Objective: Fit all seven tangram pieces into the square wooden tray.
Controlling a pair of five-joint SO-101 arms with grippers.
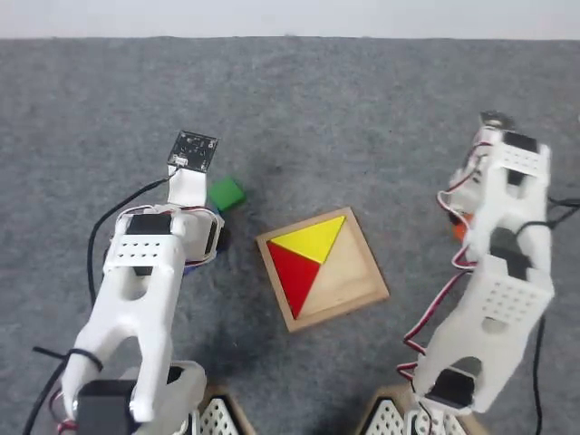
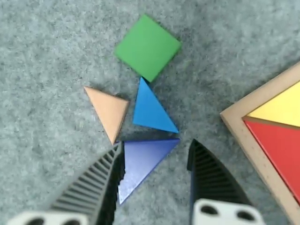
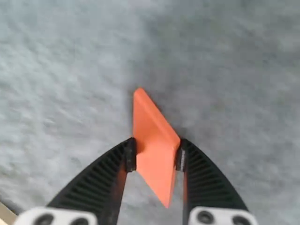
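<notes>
The square wooden tray [image 1: 355,272] lies mid-table and holds a yellow triangle [image 1: 313,242] and a red triangle [image 1: 294,272]. My left gripper [image 2: 157,145] is open, its fingers on either side of a dark blue triangle [image 2: 140,161] flat on the carpet. Just beyond lie a lighter blue triangle [image 2: 151,111], a tan triangle [image 2: 108,111] and a green square [image 2: 147,47]. The tray's corner [image 2: 239,125] shows beside them. To the right of the tray, my right gripper [image 3: 155,143] is shut on an orange parallelogram [image 3: 152,126], which peeks out under the arm as an orange parallelogram [image 1: 459,232].
Grey carpet covers the whole table. The green square [image 1: 227,193] sits left of the tray, next to the left arm's wrist camera [image 1: 193,151]. Open carpet stretches behind the tray and between the two arms.
</notes>
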